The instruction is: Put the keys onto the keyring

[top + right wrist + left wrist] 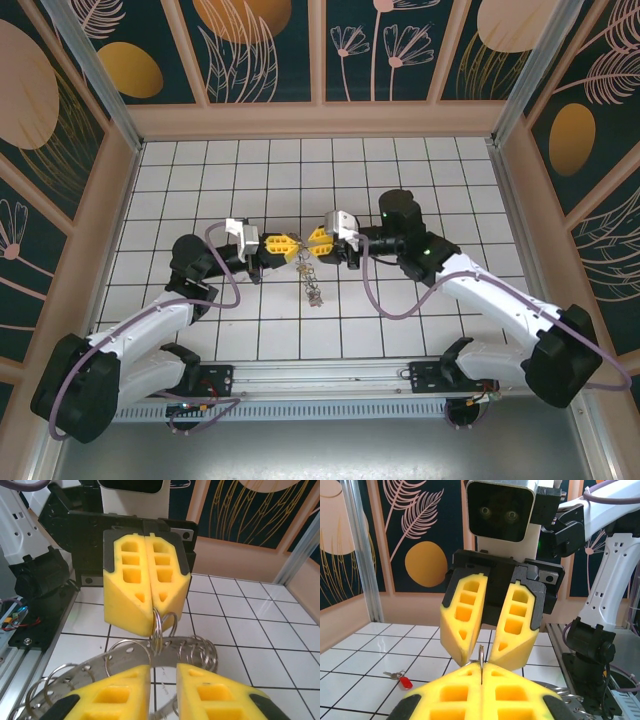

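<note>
Left wrist view: left hand (pixel 481 674) clenched on a loop of the keyring (pixel 125 659); right hand (pixel 162 672), released, faces it; red key (pixel 401 679) lies apart on tabletop (pixel 360 655).

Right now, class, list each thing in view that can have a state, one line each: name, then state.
Grey metal keyring fringed with small silvery rings: held by one small ring.
Left gripper: shut on that ring.
Right gripper: open, fingertips beside that ring.
Silvery key with red plastic head: loose on the white tiled floor, off the keyring.
</note>
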